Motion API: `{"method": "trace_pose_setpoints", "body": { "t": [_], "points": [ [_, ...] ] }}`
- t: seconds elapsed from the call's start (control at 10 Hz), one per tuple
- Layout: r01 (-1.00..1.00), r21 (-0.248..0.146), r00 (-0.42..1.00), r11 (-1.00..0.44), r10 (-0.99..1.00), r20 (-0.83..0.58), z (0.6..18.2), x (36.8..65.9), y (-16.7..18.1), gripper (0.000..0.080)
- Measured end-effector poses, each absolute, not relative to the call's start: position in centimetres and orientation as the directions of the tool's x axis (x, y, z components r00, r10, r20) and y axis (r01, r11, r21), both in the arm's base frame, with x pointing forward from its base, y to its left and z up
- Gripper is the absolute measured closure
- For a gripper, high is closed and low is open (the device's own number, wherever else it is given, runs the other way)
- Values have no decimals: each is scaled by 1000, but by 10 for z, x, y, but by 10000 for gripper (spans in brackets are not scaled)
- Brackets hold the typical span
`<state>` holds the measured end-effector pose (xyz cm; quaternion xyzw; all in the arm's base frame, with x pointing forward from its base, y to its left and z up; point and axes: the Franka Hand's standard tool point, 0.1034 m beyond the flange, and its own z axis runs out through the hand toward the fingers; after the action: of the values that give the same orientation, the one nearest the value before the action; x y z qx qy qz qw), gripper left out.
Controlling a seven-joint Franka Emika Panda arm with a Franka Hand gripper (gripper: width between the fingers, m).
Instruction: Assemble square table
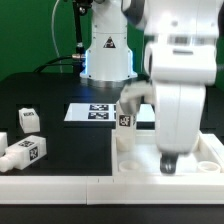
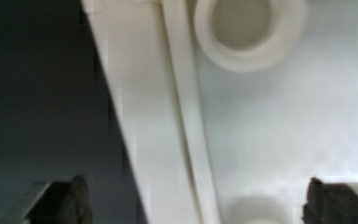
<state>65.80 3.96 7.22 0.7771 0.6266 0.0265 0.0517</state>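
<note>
**Ana:** What is the biggest thing in sight?

**Ben:** The black table (image 1: pixel 60 100), which carries everything. Next is the white robot arm (image 1: pixel 180 70). Its base stands at the table's far edge, and its bulky wrist reaches down over the corner nearest the camera, on the exterior view's right.

**Ana:** And the furniture itself?

**Ben:** The white plastic square panel (image 1: pixel 205 155) with a raised rim lies flat in that same near corner, right under the wrist. A long white rail (image 1: pixel 60 195) runs along the table's near edge, touching or just beside the panel; I cannot tell which. The marker board (image 1: pixel 95 113) lies flat toward the middle of the table, just beyond the panel.

**Ana:** Where are the legs?

**Ben:** One stubby white leg (image 1: pixel 125 112) with a black-and-white tag stands upright at the panel's far corner on the exterior view's left. Whether it is fully seated I cannot tell. Two loose legs (image 1: pixel 27 120) lie near the table's edge on the exterior view's left, well apart from the panel. What looks like a third is cut off by the picture's border.

**Ana:** Is the gripper (image 1: pixel 168 162) holding anything?

**Ben:** No, it is released. In the wrist view the two black fingertips (image 2: pixel 55 200) stand wide apart. Only the panel's bare surface and rim and a strip of black table show between them, and a round socket (image 2: pixel 247 30) lies nearby.
</note>
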Motion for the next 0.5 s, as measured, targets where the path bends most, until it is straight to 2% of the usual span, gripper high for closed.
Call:
{"method": "trace_pose_setpoints", "body": {
  "t": [0.1,0.2,0.5],
  "points": [
    [958,108,268,-264,963,-21,78,657,38,160],
    [861,76,505,-502,863,-16,74,650,50,153],
    [862,74,504,-502,863,-21,73,649,47,151]
  ]
}}
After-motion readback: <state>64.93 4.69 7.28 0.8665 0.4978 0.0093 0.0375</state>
